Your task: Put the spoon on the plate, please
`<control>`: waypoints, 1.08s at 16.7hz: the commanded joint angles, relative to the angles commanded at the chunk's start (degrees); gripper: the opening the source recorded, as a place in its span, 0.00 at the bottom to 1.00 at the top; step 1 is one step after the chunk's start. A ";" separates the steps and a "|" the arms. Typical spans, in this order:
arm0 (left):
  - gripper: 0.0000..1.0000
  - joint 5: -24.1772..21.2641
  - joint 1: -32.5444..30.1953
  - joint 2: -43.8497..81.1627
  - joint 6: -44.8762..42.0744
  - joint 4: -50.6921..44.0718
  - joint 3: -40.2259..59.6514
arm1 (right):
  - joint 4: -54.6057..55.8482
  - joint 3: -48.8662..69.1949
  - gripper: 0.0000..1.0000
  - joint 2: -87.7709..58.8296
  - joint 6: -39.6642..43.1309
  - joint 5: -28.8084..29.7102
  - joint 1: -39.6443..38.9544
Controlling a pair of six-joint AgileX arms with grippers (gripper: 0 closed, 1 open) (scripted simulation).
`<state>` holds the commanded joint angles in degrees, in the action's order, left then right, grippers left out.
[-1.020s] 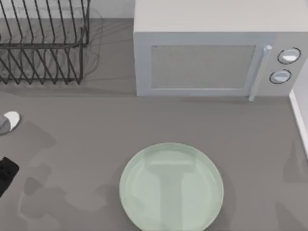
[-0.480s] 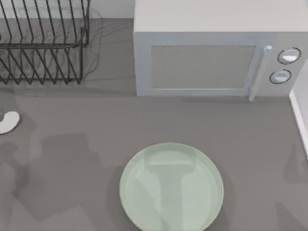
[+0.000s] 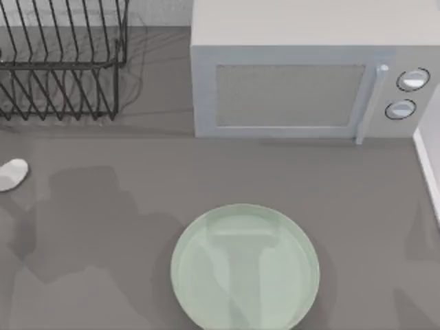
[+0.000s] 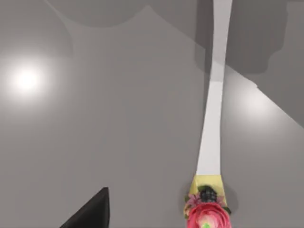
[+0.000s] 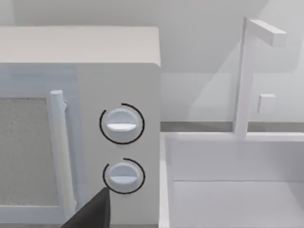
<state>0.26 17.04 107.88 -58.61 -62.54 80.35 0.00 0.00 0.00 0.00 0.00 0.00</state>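
Top view: spoon [image 3: 12,174] flat on bench [image 3: 137,179], far left, well apart from plate [image 3: 245,267] | light, stiff, thin; grasp mid-handle | left gripper [image 4: 90,213] aperture: cannot tell, holding nothing visible

Even, soft light. Broad blocky shadows on table [image 3: 137,172] at lower left of top view; two glare spots in left wrist view.

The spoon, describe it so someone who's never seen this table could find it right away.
Start at the black wire dish rack at the table's far left. Just in front of it, at the table's left edge, lies the spoon, well left of the mint-green plate. It is small and white, with a thin handle ending in a red-and-yellow knob.
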 joint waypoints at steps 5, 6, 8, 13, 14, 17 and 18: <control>1.00 -0.03 -0.28 -0.12 0.06 0.30 -0.25 | 0.00 0.00 1.00 0.00 0.00 0.00 0.00; 1.00 -0.02 -0.23 0.24 0.10 1.02 -0.80 | 0.00 0.00 1.00 0.00 0.00 0.00 0.00; 1.00 -0.01 -0.13 1.62 0.14 4.26 -2.84 | 0.00 0.00 1.00 0.00 0.00 0.00 0.00; 1.00 -0.04 0.10 7.14 -0.18 17.66 -10.02 | 0.00 0.00 1.00 0.00 0.00 0.00 0.00; 1.00 -0.05 0.15 8.02 -0.26 19.40 -11.07 | 0.00 0.00 1.00 0.00 0.00 0.00 0.00; 1.00 -0.05 0.21 8.94 -0.35 21.07 -12.13 | 0.00 0.00 1.00 0.00 0.00 0.00 0.00; 1.00 -0.05 0.21 8.94 -0.35 21.07 -12.13 | 0.00 0.00 1.00 0.00 0.00 0.00 0.00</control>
<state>0.20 17.26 116.82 -58.96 -41.47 68.23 0.00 0.00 0.00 0.00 0.00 0.00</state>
